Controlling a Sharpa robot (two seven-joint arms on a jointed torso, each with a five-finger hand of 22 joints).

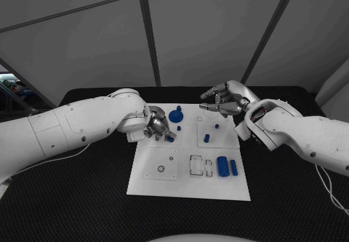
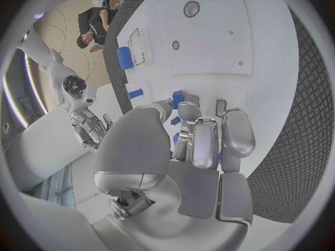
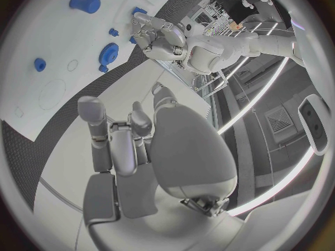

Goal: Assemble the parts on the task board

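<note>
My left hand (image 1: 155,126) rests low over the left edge of the white board (image 1: 190,184), fingers curled together around a small blue piece (image 1: 169,138); I cannot tell for sure whether the piece is truly held or only touched. Just beside those fingers, toward the far end of the board, lies a blue gear (image 1: 175,116). Two small blue pegs (image 1: 207,137) stand near the board's middle. Two blue cylinders (image 1: 223,166) lie side by side near the board's right edge. My right hand (image 1: 224,102) hovers above the board's far right corner, fingers curled in, holding nothing I can see.
</note>
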